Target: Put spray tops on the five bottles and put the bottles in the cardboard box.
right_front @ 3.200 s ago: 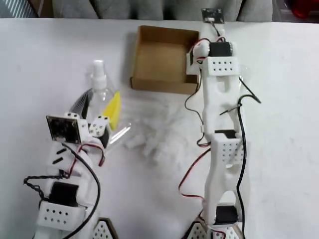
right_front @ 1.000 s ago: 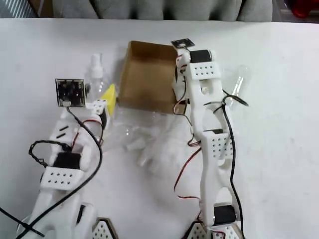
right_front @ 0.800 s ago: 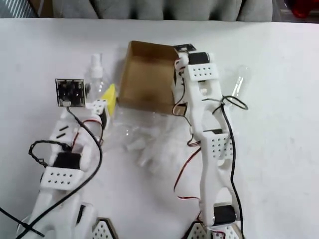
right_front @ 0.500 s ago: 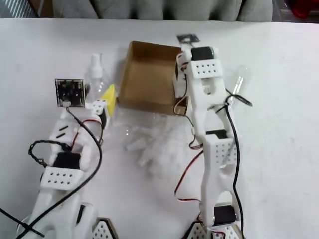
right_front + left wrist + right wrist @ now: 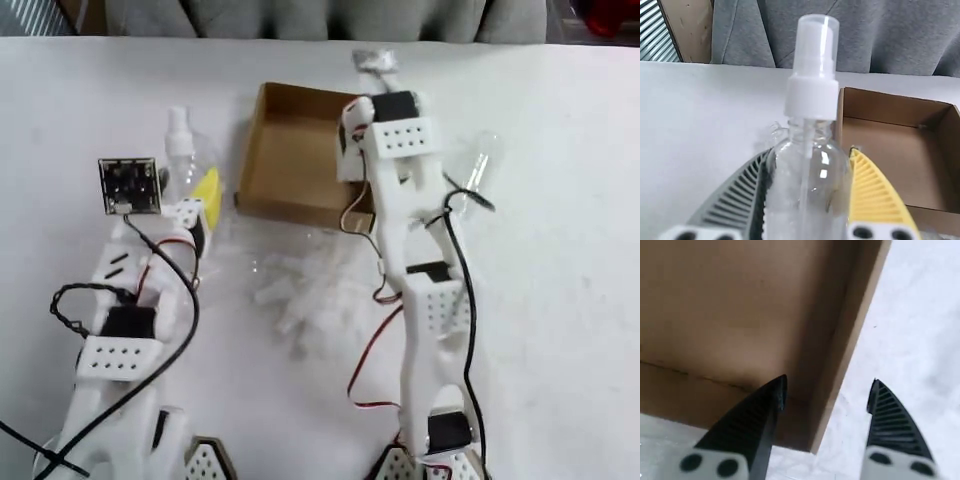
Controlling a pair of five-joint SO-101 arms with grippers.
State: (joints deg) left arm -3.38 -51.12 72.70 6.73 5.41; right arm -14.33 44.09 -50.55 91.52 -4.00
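While the left pincer (image 5: 809,162) clamps the capped bottle (image 5: 184,152) at upper left of the high view, just beside the cardboard box (image 5: 295,150), raise it clear of the box wall before lowering, since the right pincer (image 5: 829,382), spread open, straddles the opposite wall.

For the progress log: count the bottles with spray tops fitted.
1. The bottle, spray top on, is held in the left gripper beside the cardboard box. The clear pile nearby is too jumbled to judge; more may hide there.
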